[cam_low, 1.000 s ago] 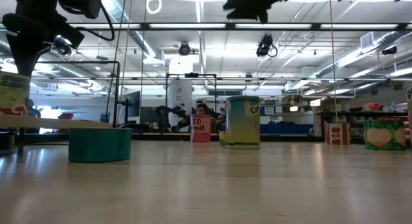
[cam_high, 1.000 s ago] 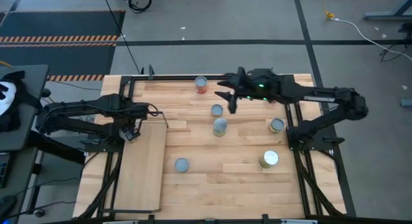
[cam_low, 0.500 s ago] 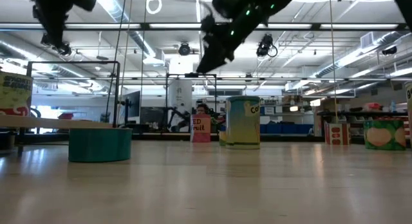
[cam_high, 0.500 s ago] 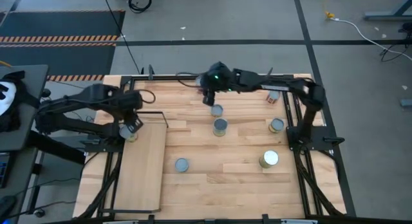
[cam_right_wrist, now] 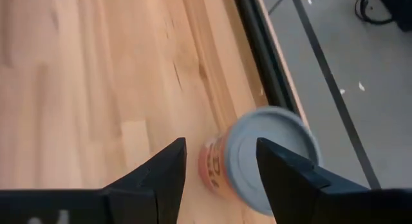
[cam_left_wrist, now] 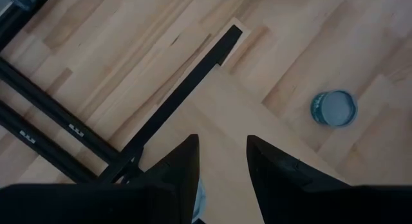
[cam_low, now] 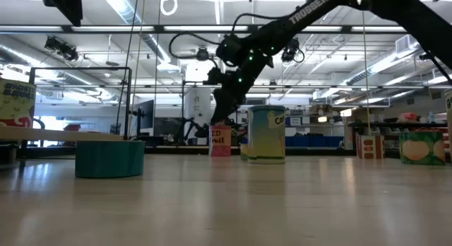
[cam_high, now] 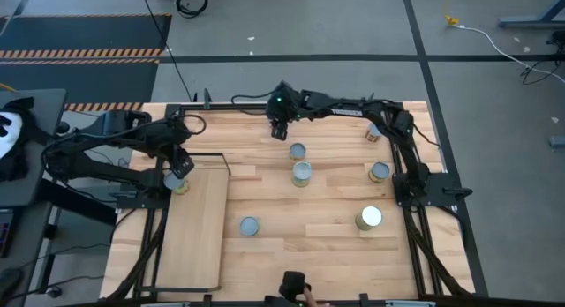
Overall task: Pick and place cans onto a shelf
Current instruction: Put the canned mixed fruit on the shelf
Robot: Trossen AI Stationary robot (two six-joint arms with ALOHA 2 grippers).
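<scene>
A: Where's the right pincer (cam_right_wrist: 219, 166)?
B: At twelve o'clock on the desk (cam_high: 335, 228), fingers spread either side of the red-labelled can (cam_right_wrist: 257, 156), not touching it.
A: And the left pincer (cam_left_wrist: 222, 163)?
B: Spread too, above the shelf (cam_high: 196, 228) at nine o'clock, over a can (cam_high: 177, 182) standing on the shelf's far corner.
A: Other cans?
B: Six stand apart across the desk, mid to right.
</scene>
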